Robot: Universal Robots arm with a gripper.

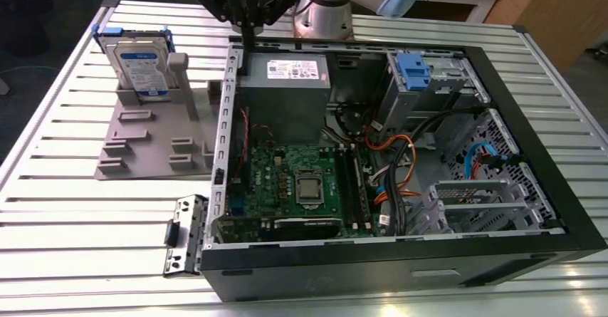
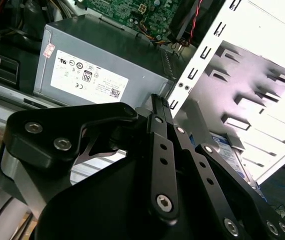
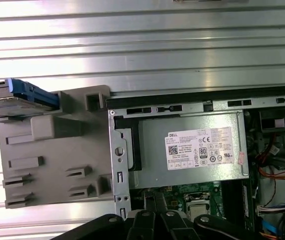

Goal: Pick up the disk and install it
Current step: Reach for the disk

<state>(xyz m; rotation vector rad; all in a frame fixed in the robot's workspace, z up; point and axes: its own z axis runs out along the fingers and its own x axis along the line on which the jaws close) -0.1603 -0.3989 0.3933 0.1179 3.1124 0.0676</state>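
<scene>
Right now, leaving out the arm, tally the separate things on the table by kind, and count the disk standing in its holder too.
Disk: 1
Holder: 1
Computer case: 1
Loose bracket: 1
Total: 4
</scene>
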